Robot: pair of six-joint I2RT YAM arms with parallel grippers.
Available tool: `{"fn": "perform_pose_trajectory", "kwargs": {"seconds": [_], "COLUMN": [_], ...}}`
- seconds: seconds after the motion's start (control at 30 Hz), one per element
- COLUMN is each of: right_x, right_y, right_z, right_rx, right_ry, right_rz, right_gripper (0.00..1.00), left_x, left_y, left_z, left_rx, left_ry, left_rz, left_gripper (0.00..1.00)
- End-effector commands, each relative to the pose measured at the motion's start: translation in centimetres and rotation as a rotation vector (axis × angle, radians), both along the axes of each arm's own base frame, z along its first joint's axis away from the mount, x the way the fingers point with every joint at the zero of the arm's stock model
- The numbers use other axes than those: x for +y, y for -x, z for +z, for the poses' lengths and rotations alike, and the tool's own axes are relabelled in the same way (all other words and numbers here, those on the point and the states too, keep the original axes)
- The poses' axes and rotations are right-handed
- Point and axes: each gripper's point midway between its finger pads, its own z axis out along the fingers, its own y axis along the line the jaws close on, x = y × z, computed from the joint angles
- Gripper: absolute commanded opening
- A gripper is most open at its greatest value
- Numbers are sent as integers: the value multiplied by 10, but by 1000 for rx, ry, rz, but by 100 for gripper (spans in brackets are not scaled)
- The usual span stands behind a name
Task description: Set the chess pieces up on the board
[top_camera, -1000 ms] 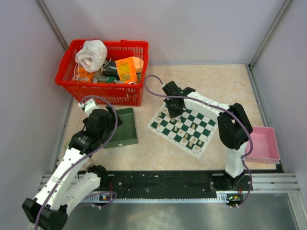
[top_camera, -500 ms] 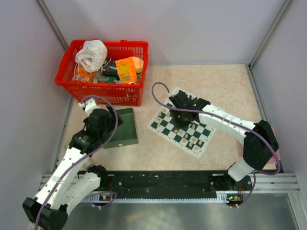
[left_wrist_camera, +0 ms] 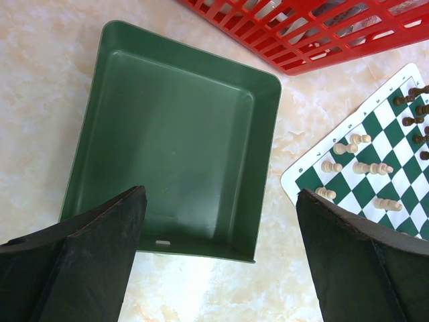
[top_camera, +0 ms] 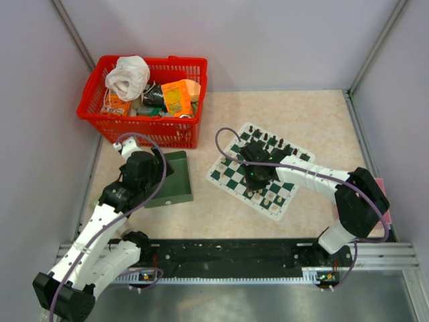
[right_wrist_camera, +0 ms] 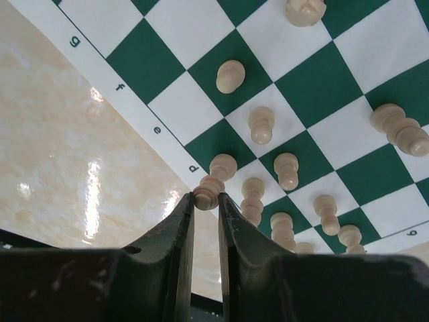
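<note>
Seen from above, the left gripper (top_camera: 149, 176) hangs over a green tray (top_camera: 177, 188). A red basket (top_camera: 94, 114) full of odds and ends sits just beyond it. The board (top_camera: 231, 176) lies on the table (top_camera: 315, 114), well off to that gripper's right. The right gripper (top_camera: 258, 176) is low over the middle of the board. Black pieces (top_camera: 271, 141) stand in a row along the edge beyond it, and cream pieces (top_camera: 267, 200) dot the squares on its near side. From this height I cannot tell how wide either gripper stands.

In the left wrist view, the left gripper (left_wrist_camera: 221, 198) is spread wide. Its two black fingers (left_wrist_camera: 94, 261) are far apart at the bottom corners, with nothing gripped between them. The tray (left_wrist_camera: 167, 127) lies directly beneath and ahead of it. The basket (left_wrist_camera: 315, 40) is further ahead and to the right. A corner of the board (left_wrist_camera: 315, 178) shows beyond the right finger, carrying cream pieces (left_wrist_camera: 372, 168) and, further out, black pieces (left_wrist_camera: 415, 111).

In the right wrist view, the right gripper (right_wrist_camera: 206, 201) is almost closed, pinching a cream piece (right_wrist_camera: 209, 188) whose rounded top shows just past the fingertips. It sits at the board's (right_wrist_camera: 174, 40) white border, beside the letter d. More cream pieces (right_wrist_camera: 261, 124) stand ahead and to the right, the nearest just beside the held one. The table (right_wrist_camera: 60, 154) shows to the left.
</note>
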Motion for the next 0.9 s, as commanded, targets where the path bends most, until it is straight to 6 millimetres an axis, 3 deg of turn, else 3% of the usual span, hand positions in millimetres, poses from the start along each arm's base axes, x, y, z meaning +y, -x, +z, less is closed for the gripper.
{"fn": "perform_pose_trajectory", "kwargs": {"seconds": [0.0,0.47,0.87], "right_x": [14,11,9], "right_y": [-12,-7,-11], "right_z": [7,-3,15], "right_rx": [-74,-62,-93], "right_ry": [-64,-63,-64], "right_rz": [-25,-26,-31], "right_gripper": [17,23,31], "left_x": [-2,-5,-10], "left_y": [-6,-7,-10], "left_z": [10,7,7], "left_rx": [-51,-46,-43], "left_ry": [32,40,46], "left_rz": [10,1,-23], "left_gripper": [99,99,99]}}
